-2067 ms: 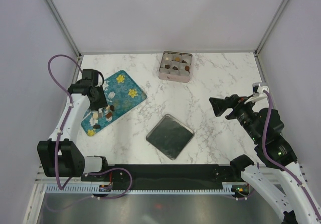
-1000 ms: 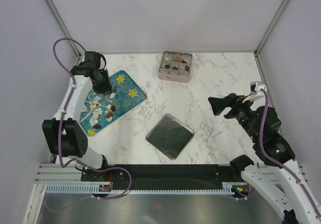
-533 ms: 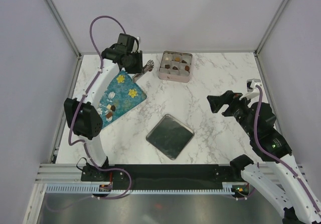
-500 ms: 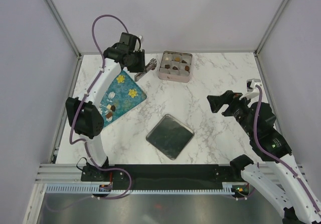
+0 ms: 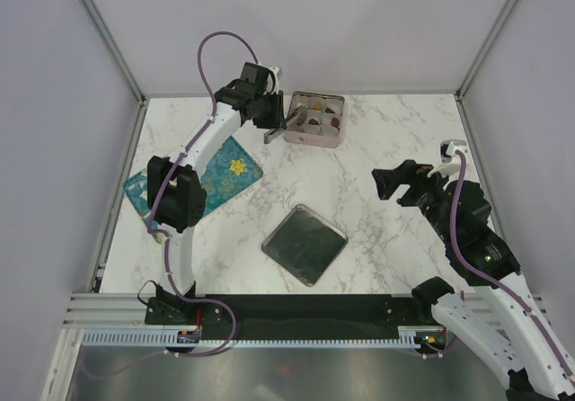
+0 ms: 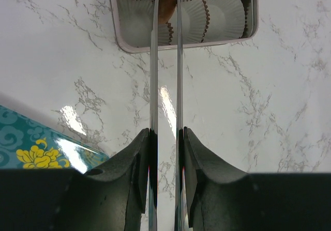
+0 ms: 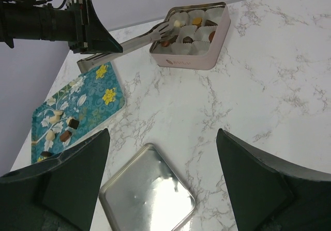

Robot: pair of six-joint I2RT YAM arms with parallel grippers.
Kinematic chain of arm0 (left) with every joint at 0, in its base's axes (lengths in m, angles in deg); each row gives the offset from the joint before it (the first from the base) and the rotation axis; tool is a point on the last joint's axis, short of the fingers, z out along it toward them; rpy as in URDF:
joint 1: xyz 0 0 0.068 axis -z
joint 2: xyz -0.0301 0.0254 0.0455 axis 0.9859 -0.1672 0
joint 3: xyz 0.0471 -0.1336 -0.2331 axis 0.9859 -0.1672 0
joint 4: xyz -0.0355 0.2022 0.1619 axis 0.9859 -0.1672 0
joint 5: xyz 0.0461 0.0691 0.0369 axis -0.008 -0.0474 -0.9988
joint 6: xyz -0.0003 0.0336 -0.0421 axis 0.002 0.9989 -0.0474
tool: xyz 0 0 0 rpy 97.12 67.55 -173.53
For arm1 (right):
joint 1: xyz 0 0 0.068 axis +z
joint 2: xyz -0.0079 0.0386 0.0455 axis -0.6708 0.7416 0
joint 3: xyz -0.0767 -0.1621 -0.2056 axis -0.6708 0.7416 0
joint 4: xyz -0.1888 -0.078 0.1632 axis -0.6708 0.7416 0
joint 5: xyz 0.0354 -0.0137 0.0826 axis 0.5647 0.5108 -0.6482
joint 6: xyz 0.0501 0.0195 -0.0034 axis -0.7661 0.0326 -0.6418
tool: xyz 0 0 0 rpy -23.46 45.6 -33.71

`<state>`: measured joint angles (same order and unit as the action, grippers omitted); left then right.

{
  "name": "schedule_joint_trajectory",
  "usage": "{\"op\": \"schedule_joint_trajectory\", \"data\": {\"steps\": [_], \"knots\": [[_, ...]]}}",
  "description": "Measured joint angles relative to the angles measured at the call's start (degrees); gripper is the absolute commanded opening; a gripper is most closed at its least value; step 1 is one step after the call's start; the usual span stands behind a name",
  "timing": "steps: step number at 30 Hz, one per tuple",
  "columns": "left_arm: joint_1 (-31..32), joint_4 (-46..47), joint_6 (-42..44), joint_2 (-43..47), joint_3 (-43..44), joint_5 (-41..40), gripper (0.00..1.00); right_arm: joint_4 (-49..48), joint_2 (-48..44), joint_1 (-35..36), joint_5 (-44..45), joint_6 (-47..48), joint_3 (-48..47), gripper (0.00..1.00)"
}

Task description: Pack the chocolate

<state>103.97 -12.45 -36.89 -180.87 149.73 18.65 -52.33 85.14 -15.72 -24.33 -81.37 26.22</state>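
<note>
**Tongs at the tin**

Well left of the square tin (image 7: 189, 61), a glossy teal tray (image 7: 83, 106) printed with yellow flowers carries loose chocolate (image 7: 74, 123), brown and whitish. The left gripper (image 6: 165, 135) is clamped on slim steel tongs (image 6: 153, 60), whose tips pinch one reddish-brown piece (image 6: 166, 4) over the tin's pleated paper cups (image 6: 225, 13). Nearer than the tin lies a flat, mirror-bright lid (image 5: 304, 244). Right of the tin, the right gripper (image 7: 163, 132) hangs spread wide, empty. The table (image 5: 377, 140) is white veined marble, and the walls (image 5: 314, 23) are plain and pale.
</note>
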Motion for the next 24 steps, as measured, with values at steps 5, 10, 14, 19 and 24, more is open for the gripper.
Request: {"op": "schedule_joint_trajectory", "data": {"steps": [5,10,14,19,24], "knots": [[0.0,1.2,0.0,-0.4,-1.6,-0.2,0.29,0.0,0.6,0.0,0.5,0.2,0.0,0.93],[0.0,1.7,0.2,-0.4,-3.5,-1.3,0.33,0.0,1.3,0.0,0.5,0.2,0.0,0.93],[0.0,2.1,0.6,-0.4,-3.8,-1.9,0.34,0.0,1.6,0.0,0.5,0.2,0.0,0.93],[0.0,2.6,1.1,-0.4,-4.0,-2.8,0.36,-0.1,1.6,0.0,0.5,0.2,0.0,0.93],[0.1,2.6,1.2,-0.4,-4.3,-3.1,0.36,-0.1,1.6,0.0,0.5,0.1,0.0,0.93]]}}
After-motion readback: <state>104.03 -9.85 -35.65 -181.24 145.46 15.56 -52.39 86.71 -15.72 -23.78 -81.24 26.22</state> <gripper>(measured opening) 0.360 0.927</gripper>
